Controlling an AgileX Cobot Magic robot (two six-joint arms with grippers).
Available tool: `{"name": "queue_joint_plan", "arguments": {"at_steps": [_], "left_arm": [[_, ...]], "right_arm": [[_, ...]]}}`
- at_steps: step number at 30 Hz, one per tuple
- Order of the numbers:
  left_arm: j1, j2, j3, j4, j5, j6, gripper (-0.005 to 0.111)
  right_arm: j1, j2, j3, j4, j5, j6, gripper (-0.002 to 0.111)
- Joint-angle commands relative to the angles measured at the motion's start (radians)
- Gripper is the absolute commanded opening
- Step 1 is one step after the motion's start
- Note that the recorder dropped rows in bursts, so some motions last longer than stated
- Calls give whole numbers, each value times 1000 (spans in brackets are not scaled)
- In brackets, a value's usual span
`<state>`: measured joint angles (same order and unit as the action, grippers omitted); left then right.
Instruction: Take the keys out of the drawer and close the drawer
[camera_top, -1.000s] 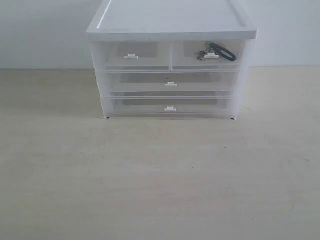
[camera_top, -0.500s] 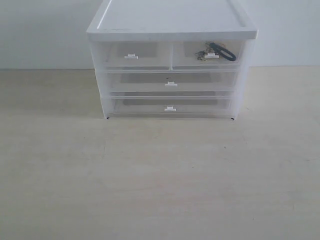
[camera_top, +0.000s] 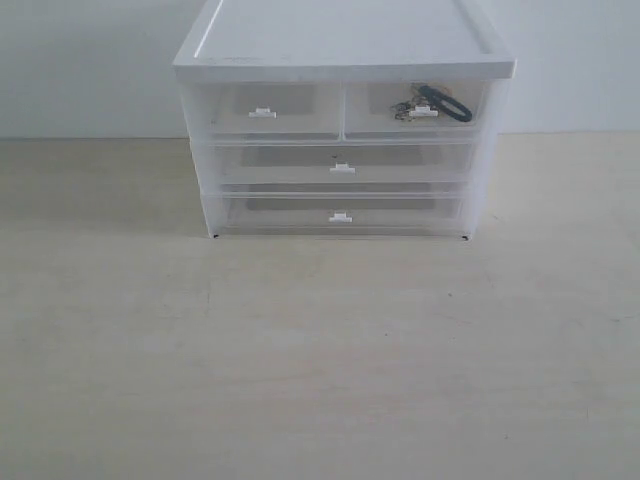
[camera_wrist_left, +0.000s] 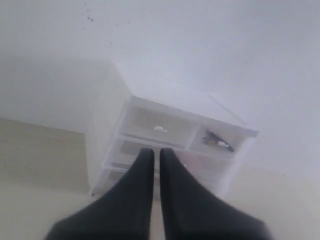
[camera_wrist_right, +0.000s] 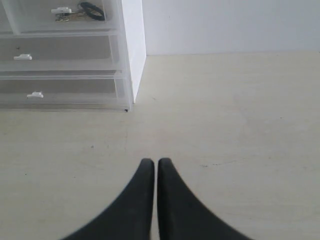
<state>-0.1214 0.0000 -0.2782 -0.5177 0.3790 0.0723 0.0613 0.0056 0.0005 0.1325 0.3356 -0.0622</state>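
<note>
Both the left jaws and the right jaws stand pressed together, empty, short of the cabinet, whose shut upper right drawer holds the keys.

exterior view square-on to the cabinet, wrist views oblique from either side, cabinet shared

1 white cabinet. 4 clear drawers: 2 half-width, i.e. left half-width drawer and right half-width drawer, plus 2 full-width drawers. 4 white tab handles, one per drawer. 1 bunch of keys. 2 black grippers: left gripper, right gripper.
</note>
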Motion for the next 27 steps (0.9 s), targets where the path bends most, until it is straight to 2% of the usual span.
{"name": "queue_joint_plan", "arguments": {"at_steps": [1,5,9,16,19,27], "left_arm": [[1,0,-8,-131,-15,10,4],[1,0,-50,-178,-20,112,4],[1,126,-141,-337,-10,292,4],[1,580,-318,-577,169,672,4],[1,786,-400,-590,210,819,4],[1,1259,-586,-586,269,958,4]], "right_arm": [[-4,-6,0,-4,-9,0,0],[-4,-6,0,-4,-9,0,0],[-4,-6,0,-4,-9,0,0],[-4,-6,0,-4,-9,0,0],[-4,-6,0,-4,-9,0,0],[-4,-6,0,-4,-9,0,0]]}}
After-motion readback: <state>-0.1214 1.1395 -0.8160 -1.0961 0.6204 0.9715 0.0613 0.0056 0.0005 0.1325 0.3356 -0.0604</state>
